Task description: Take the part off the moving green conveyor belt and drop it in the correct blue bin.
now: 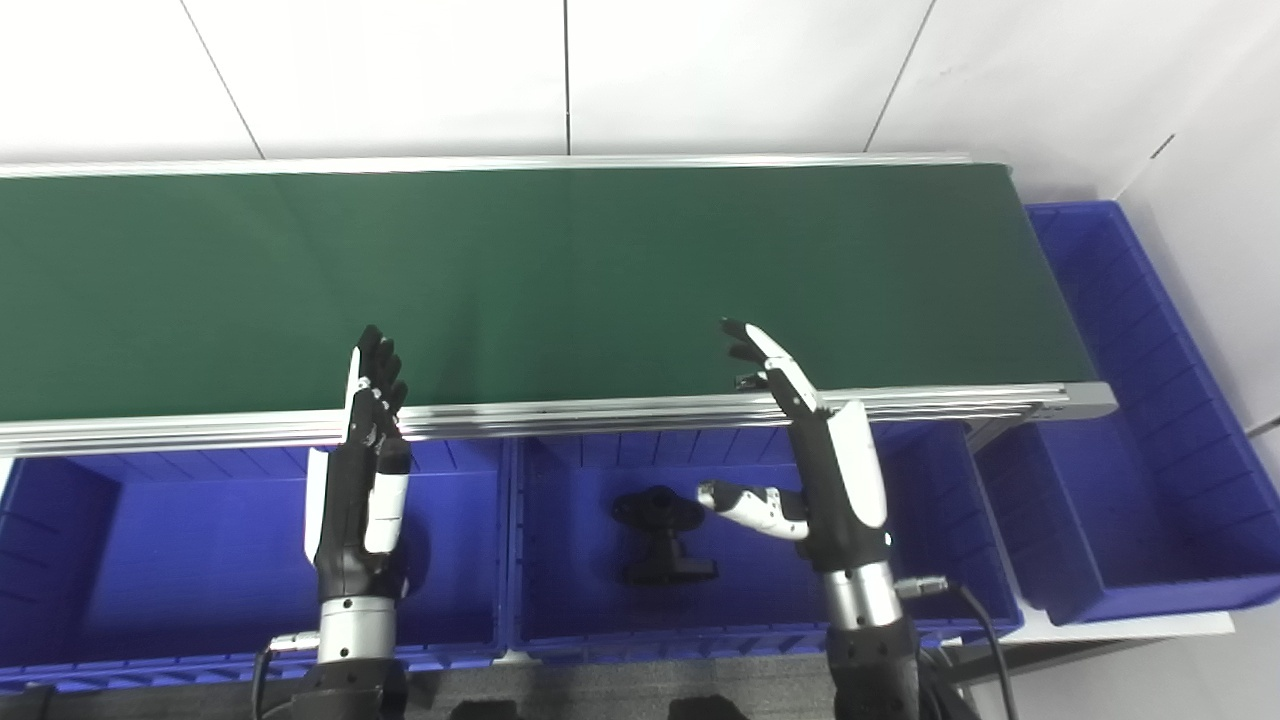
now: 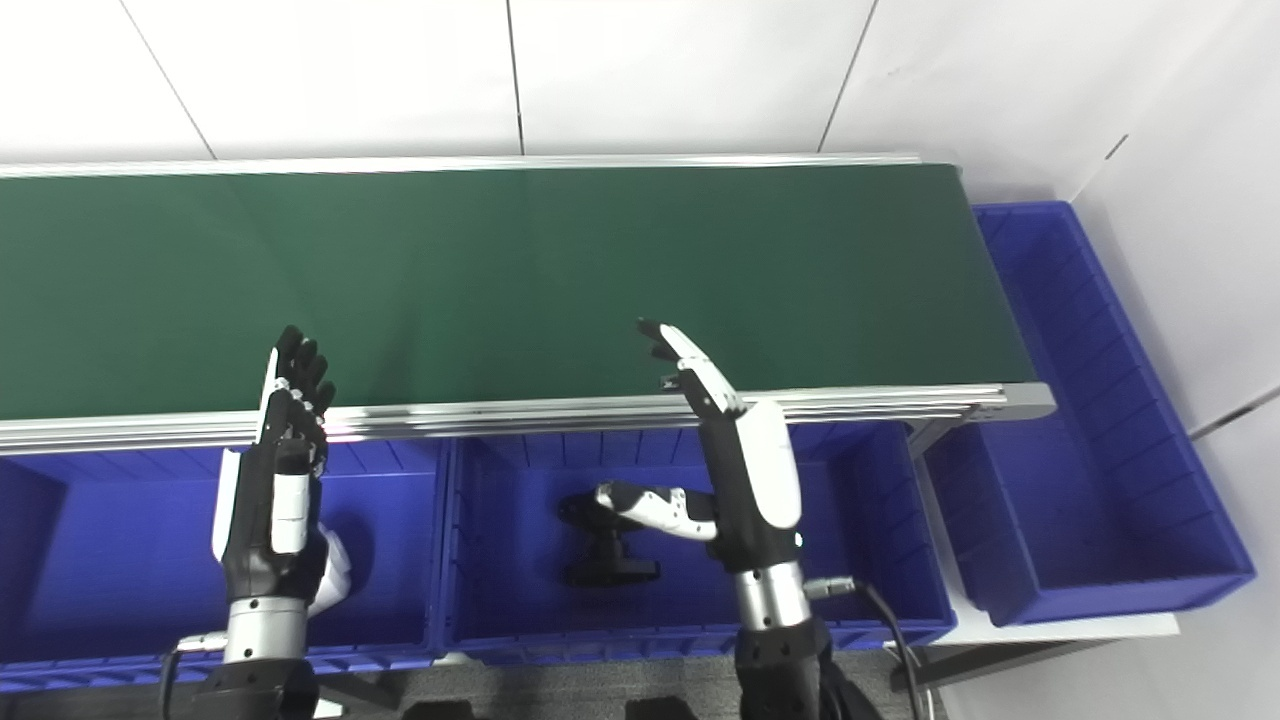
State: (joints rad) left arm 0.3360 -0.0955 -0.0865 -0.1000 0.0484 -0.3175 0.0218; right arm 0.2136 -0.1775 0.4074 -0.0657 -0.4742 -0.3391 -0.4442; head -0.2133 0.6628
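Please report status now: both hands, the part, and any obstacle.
Left hand open, right hand open, both empty. Black part lies in middle blue bin. Green belt bare, nothing in the way.

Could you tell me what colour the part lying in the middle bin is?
The part is black; the left eye view shows it best.

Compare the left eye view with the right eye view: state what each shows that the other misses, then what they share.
Only the left eye view cuts off the end bin at the picture's right edge; it shows little that the other lacks.

Only the right eye view shows that bin's whole right wall, with white floor beyond it.

Both show the bare green belt, the left hand and right hand raised and open, holding nothing, near the belt's near rail, and a black part lying in the middle blue bin, beside the right hand's thumb.
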